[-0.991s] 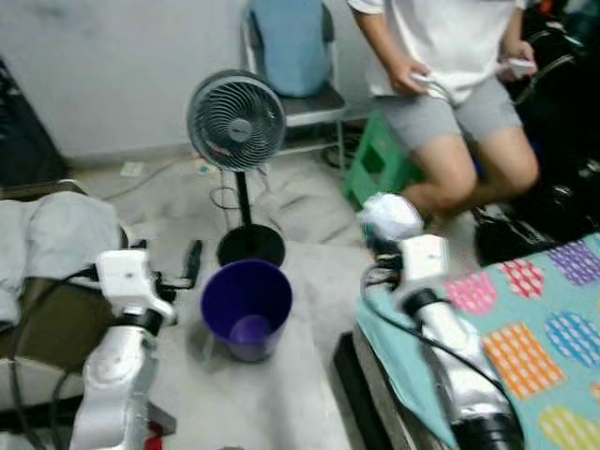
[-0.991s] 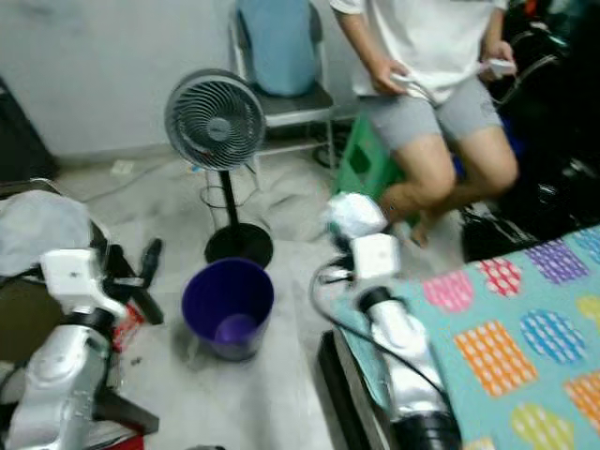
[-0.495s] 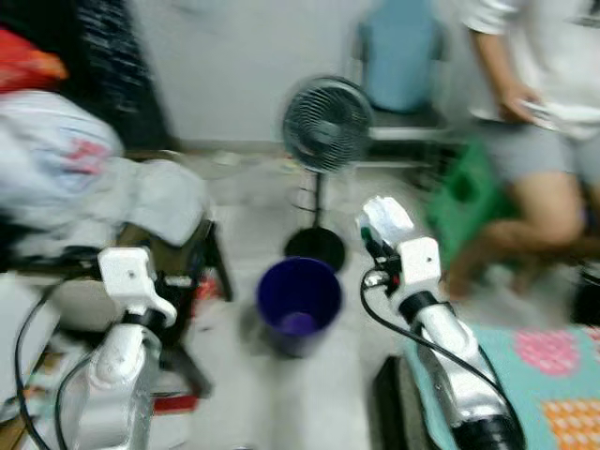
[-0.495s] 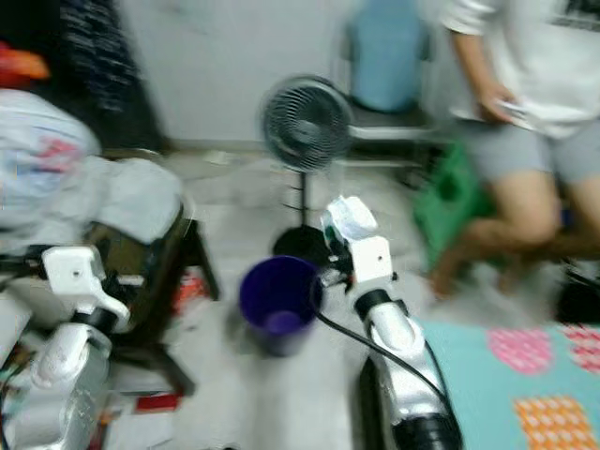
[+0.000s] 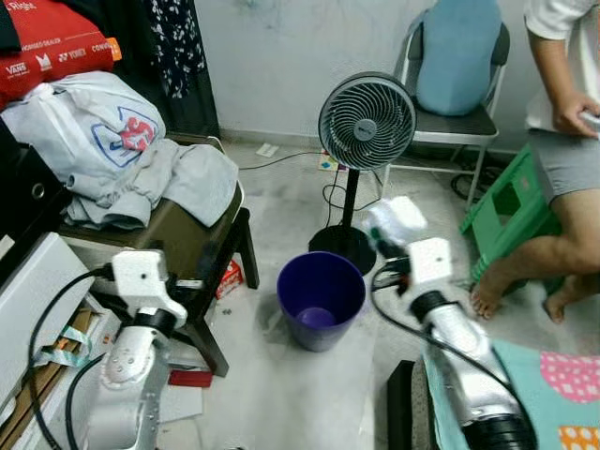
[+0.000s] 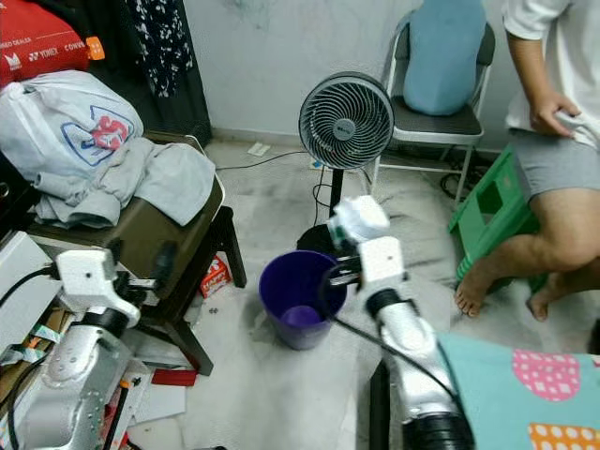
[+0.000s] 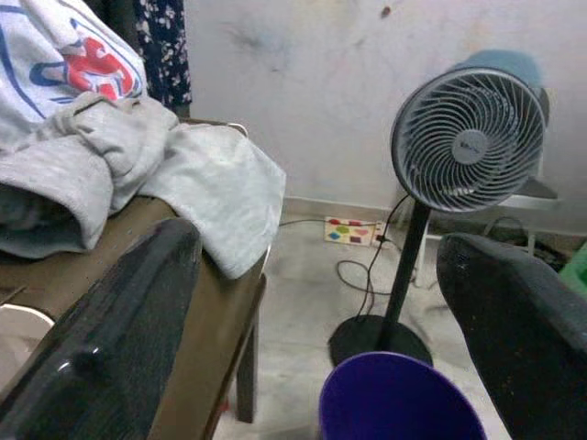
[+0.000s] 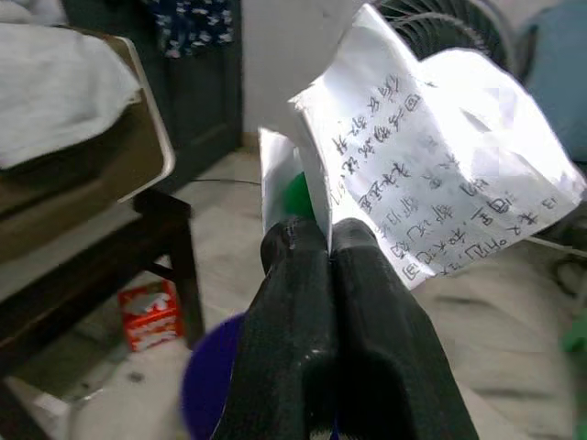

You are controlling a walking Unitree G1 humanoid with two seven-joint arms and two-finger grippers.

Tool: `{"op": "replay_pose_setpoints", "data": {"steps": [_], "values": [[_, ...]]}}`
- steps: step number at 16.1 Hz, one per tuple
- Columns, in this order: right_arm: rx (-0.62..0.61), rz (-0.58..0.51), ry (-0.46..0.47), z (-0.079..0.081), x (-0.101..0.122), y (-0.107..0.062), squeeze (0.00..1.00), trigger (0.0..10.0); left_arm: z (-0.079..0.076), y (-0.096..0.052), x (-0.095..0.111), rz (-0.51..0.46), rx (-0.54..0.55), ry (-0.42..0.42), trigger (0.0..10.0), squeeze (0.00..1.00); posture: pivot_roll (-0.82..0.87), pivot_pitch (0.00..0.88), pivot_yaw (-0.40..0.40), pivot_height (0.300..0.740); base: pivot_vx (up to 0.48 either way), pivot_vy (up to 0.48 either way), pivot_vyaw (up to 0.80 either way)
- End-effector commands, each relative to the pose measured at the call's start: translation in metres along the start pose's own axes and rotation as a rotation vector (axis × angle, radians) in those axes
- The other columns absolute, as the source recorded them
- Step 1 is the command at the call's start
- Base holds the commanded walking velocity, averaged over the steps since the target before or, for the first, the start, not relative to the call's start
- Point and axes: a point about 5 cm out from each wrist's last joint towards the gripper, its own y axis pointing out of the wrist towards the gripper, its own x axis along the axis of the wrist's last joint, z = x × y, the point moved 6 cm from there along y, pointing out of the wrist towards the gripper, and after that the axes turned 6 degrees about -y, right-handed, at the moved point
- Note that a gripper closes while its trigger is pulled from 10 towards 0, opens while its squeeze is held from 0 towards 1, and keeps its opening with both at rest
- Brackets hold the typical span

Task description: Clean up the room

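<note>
While poised beside purple bin (image 5: 321, 298) rim, right gripper (image 8: 326, 243) pinching crumpled paper (image 8: 431, 192); left gripper (image 7: 303, 302) spread, low.

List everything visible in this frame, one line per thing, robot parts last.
Bin: 1, purple, floor centre.
Fan: 1, grey, behind bin.
Paper: 1, white, crumpled, held above the bin's right rim.
Stool: 1, brown, left of bin.
Clothes: pile, grey and white, on stool.
Chair: 1, blue cushion, by wall.
Stool: 1, green, right.
Person: 1, seated, right.
Left tool: open, near stool.
Right tool: shut on paper.
</note>
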Motion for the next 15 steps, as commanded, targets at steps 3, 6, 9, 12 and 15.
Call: {"op": "replay_pose_setpoints", "data": {"steps": [3, 6, 9, 12, 15], "values": [[0.017, -0.01, 0.018, 0.0071, 0.0034, 0.0039, 0.0, 10.0, 0.0031, -0.0011, 0.0027, 0.005, -0.009, 0.006, 10.0, 0.0, 0.01, 0.062, -0.03, 0.74, 0.0, 0.0, 0.2], [0.017, -0.012, 0.013, 0.0072, 0.0038, 0.0038, 0.0, 10.0, 0.0011, -0.0019, 0.0047, -0.001, -0.027, 0.001, 10.0, 0.0, 0.01, 0.062, -0.027, 0.74, 0.0, 0.0, 0.0], [0.017, -0.014, 0.011, 0.0073, 0.0047, 0.0049, 0.0, 10.0, 0.0002, -0.0016, 0.0064, -0.004, -0.036, -0.009, 10.0, 0.0, 0.01, 0.072, -0.024, 0.74, 0.0, 0.0, 0.0], [0.01, -0.017, 0.009, 0.0062, 0.0056, 0.0056, 0.0, 10.0, 0.0002, -0.0016, 0.0071, -0.009, -0.036, -0.017, 10.0, 0.0, 0.0, 0.077, -0.024, 0.74, 0.17, 0.0, 0.19], [0.011, -0.02, 0.009, 0.0061, 0.0068, 0.0063, 0.0, 10.0, -0.0007, -0.0015, 0.0078, -0.011, -0.045, -0.026, 10.0, 0.0, 0.0, 0.08, -0.025, 0.74, 0.089, 0.0, 0.69]]}}
